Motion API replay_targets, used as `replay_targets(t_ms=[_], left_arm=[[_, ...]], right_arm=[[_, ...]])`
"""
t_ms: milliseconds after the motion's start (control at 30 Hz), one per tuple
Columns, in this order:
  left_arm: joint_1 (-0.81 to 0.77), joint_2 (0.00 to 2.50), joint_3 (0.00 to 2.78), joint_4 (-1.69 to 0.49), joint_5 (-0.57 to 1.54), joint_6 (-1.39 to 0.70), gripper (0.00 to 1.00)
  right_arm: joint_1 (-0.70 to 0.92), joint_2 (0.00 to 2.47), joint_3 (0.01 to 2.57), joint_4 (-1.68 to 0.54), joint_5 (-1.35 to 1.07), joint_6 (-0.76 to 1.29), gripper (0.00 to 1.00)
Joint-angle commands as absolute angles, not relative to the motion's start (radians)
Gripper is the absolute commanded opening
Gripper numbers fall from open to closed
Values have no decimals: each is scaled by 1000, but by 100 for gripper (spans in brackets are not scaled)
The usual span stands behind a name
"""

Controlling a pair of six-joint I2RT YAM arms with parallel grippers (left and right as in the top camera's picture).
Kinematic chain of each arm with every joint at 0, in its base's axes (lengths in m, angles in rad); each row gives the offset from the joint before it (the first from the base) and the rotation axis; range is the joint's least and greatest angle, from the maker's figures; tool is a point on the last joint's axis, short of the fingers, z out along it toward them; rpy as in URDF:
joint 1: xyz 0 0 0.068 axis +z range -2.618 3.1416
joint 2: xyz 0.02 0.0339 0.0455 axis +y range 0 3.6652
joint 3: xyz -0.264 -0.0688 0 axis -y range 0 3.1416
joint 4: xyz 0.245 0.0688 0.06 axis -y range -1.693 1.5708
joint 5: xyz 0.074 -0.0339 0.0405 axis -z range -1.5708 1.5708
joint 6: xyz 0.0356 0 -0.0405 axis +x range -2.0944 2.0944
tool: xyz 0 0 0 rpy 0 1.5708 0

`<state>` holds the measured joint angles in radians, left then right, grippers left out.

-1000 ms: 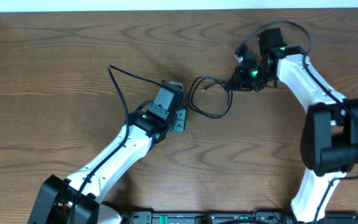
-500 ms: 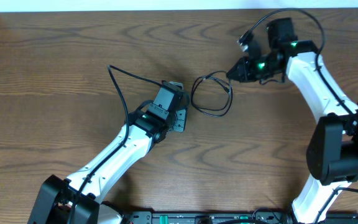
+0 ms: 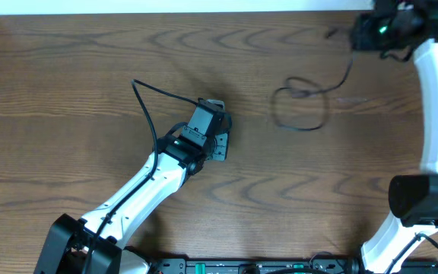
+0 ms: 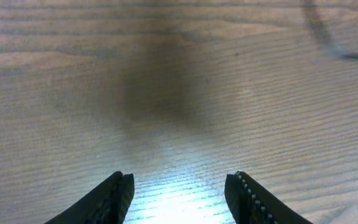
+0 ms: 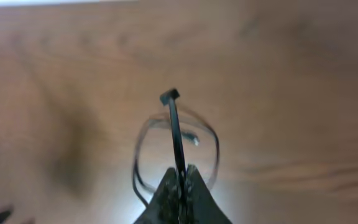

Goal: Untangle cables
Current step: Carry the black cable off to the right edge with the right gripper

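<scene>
Your right hand is pressed together on the thin black flexible cord. It pinches the cord some way back from the small plug end, which sticks out past the fingertips. I judge you grip it near that end so that a pull carries the whole cord along to the right, coil and all.

Take the left arm's hand as your mark. It hovers low over the brown wood-grain counter with its fingers spread and nothing between them, apparently waiting. The cord's loop sits to the right of that left hand and well apart from it; whether it rests on the counter or hangs just above it, I cannot tell. The right hand is farther right again, toward the counter's far edge, and one strand runs from the loop up to it.

The loop is not yet drawn open, so the untangling looks only partly done. The next pull probably doesn't need the loop held down, and the left hand is too far off for that.
</scene>
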<state>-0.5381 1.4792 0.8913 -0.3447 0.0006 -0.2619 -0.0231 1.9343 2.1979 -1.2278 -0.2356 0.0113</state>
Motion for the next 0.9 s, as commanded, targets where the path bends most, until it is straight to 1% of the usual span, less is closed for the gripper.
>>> replay_targets(t_ms=[0,100,233,333,500,667,867], left_arm=[[-537,1490,883,-334,-12,-266,54],[-537,1490,883,-332,-11,-267,54],[-537,1490,883,-339,-11,-266,54],[-537,1490,883,-350,-12,-265,54],[-537,1490,883,-363,-4,-255,53],[-538,1490,883,-361,22,-256,54],[-548,1490,883,-347,23,-251,54]], right_arm=[[-61,1896,2347,-1252,-101,-20,1],[-109,1896,2412,-1258,-53,-24,1],[-207,1896,2431,-1242,1,-23,1],[-300,1902,2431,-1186,-17,-22,1],[-399,1919,2431,-1078,-13,-15,1],[-447,1968,2431,-1007,-13,-16,1],[-461,2076,2431,-897,18,-2,1]])
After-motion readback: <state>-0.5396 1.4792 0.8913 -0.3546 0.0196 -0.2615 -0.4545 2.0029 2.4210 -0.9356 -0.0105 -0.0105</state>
